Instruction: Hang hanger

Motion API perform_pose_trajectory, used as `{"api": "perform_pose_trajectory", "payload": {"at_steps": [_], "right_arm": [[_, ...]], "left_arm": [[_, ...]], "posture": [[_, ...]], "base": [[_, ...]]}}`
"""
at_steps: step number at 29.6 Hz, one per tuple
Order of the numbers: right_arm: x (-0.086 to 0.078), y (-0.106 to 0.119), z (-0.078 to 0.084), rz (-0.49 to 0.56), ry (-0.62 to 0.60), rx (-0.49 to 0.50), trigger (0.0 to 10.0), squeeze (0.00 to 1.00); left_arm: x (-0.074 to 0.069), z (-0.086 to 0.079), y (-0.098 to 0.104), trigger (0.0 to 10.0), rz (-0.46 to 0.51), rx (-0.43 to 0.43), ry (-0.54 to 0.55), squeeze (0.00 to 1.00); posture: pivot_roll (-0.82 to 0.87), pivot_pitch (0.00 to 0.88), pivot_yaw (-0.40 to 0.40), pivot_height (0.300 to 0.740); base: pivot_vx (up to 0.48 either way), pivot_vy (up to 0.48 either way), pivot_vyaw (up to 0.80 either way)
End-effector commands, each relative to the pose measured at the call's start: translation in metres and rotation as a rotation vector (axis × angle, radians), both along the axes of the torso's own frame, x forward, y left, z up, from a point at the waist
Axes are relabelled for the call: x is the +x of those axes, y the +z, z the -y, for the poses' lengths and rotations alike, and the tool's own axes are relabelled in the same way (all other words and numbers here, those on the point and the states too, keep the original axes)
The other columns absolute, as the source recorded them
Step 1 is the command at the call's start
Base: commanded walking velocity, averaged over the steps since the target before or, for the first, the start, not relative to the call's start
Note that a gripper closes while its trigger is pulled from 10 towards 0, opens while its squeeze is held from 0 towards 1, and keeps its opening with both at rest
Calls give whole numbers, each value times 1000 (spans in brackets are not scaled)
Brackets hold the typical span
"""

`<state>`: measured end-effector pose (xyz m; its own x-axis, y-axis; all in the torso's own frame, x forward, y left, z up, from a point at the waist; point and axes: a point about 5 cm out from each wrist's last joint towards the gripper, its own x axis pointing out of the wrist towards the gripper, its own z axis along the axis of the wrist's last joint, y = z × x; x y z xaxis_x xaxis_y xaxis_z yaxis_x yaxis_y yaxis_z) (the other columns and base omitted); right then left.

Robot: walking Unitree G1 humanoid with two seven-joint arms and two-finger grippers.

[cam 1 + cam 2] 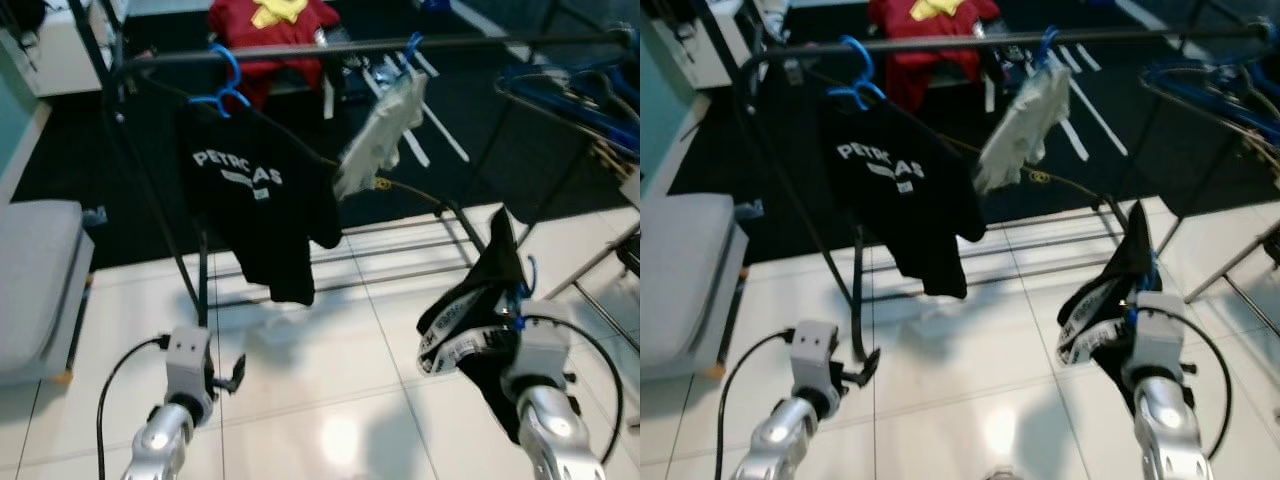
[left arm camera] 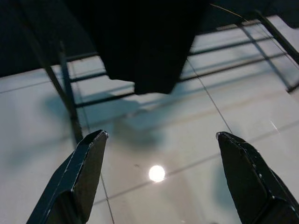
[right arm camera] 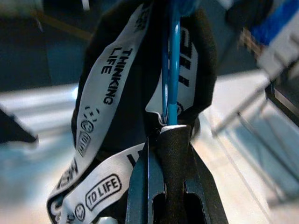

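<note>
The right claw (image 3: pixel 161 140) is clamped tight on a blue hanger (image 3: pixel 172 70), whose thin blue wire rises straight up out of the pinched black fingers. A black garment (image 1: pixel 480 300) with white bands printed "THINKING LIFE" and "TO LIFE" drapes over that hanger and hangs down around the claw, low over the white tiled floor (image 1: pixel 330 380) on the robot's right. The hanger is held below the rail and well apart from it.

The left claw (image 2: pixel 159 177) stands wide open with nothing between its fingers, low on the robot's left and pointing at the floor near the rack's foot.

Ahead stands a dark clothes rack (image 1: pixel 160 210) whose top rail (image 1: pixel 380 45) runs across the scene. On the rail hangs a black T-shirt (image 1: pixel 255 195) with white lettering, on another blue hanger (image 1: pixel 225 80). Further right along the rail hangs a pale grey garment (image 1: pixel 385 135), tilted. Behind the rail lies something red and yellow (image 1: pixel 275 25). A grey cushioned seat (image 1: pixel 35 280) sits at the far left.
</note>
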<state>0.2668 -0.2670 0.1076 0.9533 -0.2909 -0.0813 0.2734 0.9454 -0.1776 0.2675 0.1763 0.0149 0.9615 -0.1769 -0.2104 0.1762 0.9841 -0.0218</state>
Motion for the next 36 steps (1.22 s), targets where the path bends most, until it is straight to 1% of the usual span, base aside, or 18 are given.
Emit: {"api": "perform_pose_trajectory", "payload": {"at_steps": [1,2,5,8,10,12,15,17,23,25,27,31,35,36], "right_arm": [[-3,-2,3,-12,-30,21,10000,0],[-3,-2,3,-12,-30,21,10000,0],[-1,7,14,9,-69,21,10000,0],[0,10,17,15,-75,17,10000,0],[0,11,18,18,-77,16,10000,0],[1,13,19,22,-82,16,10000,0],[2,16,22,27,-88,16,10000,0],[3,17,22,28,-90,17,10000,0],[5,24,25,39,-92,17,10000,0],[6,26,27,43,-92,16,10000,0],[9,34,31,54,-92,16,10000,0],[12,41,34,62,-87,14,10000,0],[15,46,35,68,-77,14,10000,0],[18,50,33,68,-58,11,10000,0]], "left_arm": [[-8,-6,-8,10000,-33,7,20,0],[-8,-6,-8,10000,-33,7,20,0],[-8,-6,-8,10000,-35,-2,26,0],[-9,-6,-9,10000,-38,-6,30,0],[-9,-5,-8,10000,-39,-8,30,0],[-10,-5,-9,10000,-51,-2,26,0],[-11,-6,-9,10000,-50,-35,36,0],[-12,-8,-8,10000,-42,-59,49,0],[-12,-9,-8,10000,-48,-19,53,0],[-12,-8,-7,10000,-50,-32,48,0],[-13,-5,-7,10000,-60,-52,32,0],[-13,-3,-7,10000,-61,-63,30,0],[-13,-1,-6,10000,-60,-67,30,0],[-12,0,-5,10000,-57,-69,30,0]], "posture": [[-69,181,-1,740],[-69,181,-1,740],[-70,182,1,740],[-70,182,1,740],[-69,182,1,740],[-68,183,2,740],[-65,182,1,740],[-65,182,1,740],[-64,178,2,740],[-65,175,2,740],[-68,172,1,740],[-71,167,1,740],[-71,167,1,740],[-71,165,0,740]], "base": [[450,0,0],[450,0,0],[440,0,0],[424,0,0],[334,-341,0],[0,-461,0],[0,-422,0],[0,0,0],[0,0,0],[0,0,0],[0,-467,0],[0,-468,0],[0,-466,0],[0,-465,0]]}}
